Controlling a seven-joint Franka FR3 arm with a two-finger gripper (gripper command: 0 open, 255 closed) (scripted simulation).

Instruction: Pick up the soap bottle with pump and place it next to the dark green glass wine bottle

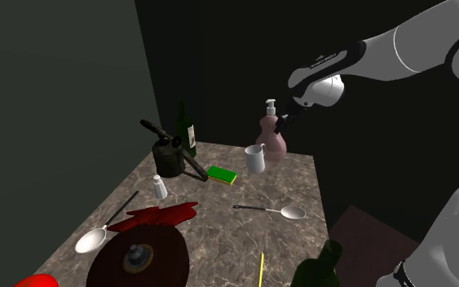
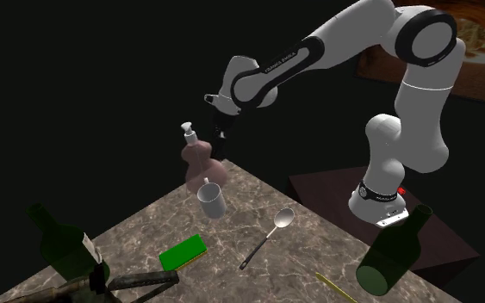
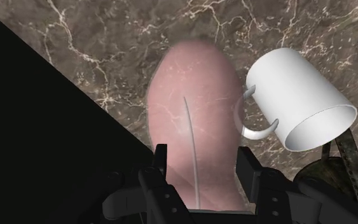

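So on my feed the gripper has the pink soap bottle clamped. In the wrist view both black fingers press against its sides down near the neck, with the fat body pointing away from the hand. The bottle sits over the far corner of the marble table, the one on the shoulder view's right, right at the edge where the stone stops and the black area starts. In the second exterior view it's leaning a bit, with the white pump toward that view's left, and I honestly can't tell if the base is touching the stone or just off it. A white mug is just beside it, a bit further in from the corner. The green wine bottle with the label stands upright along the far edge toward the other far corner, well apart from the soap, with an old blowtorch in front of it. Between that and the mug lies a green sponge. A metal spoon is out mid-table, and a second green bottle is down at the near edge by the stand.
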